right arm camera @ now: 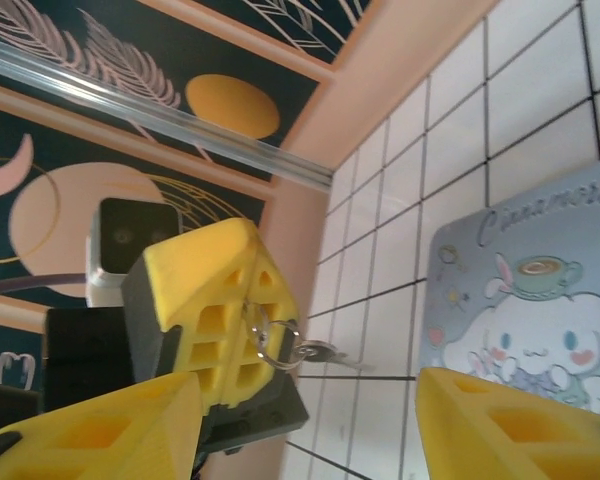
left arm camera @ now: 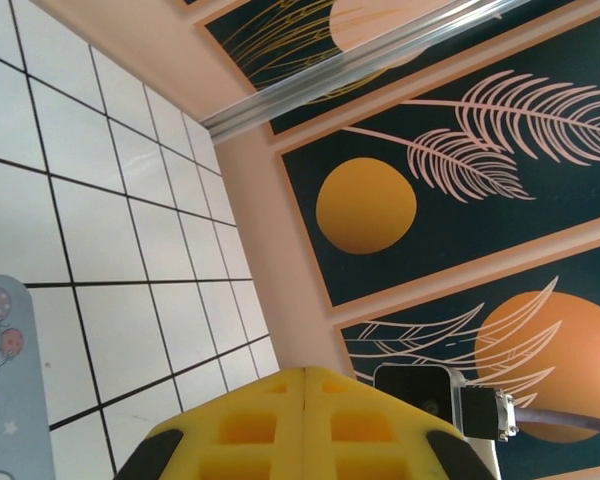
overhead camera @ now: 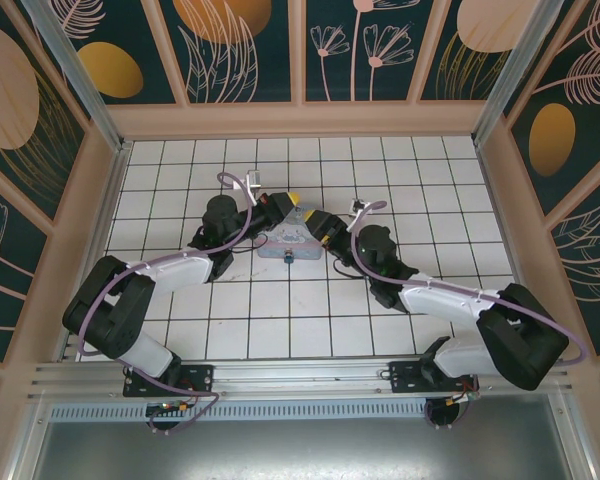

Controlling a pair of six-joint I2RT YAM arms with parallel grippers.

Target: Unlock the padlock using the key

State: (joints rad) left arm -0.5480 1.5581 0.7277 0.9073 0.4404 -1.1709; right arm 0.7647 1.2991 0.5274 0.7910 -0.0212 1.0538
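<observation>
In the right wrist view my left gripper's yellow fingers (right arm camera: 215, 300) are pressed together on a metal ring, and the small silvery key (right arm camera: 330, 352) hangs from it, pointing right. My right gripper (right arm camera: 305, 400) stands open on either side of the key without touching it. From the left wrist view, the left gripper (left arm camera: 306, 376) has its pads closed flat against each other. From above, both grippers meet over the tin: the left gripper (overhead camera: 290, 202) and the right gripper (overhead camera: 313, 222). A tiny dark blue padlock (overhead camera: 288, 258) lies at the tin's near edge.
A pale blue cartoon-printed tin (overhead camera: 276, 244) lies on the white tiled floor under both grippers; the same tin (right arm camera: 540, 290) fills the right of the right wrist view. Pink walls with dark painted panels enclose the floor on three sides.
</observation>
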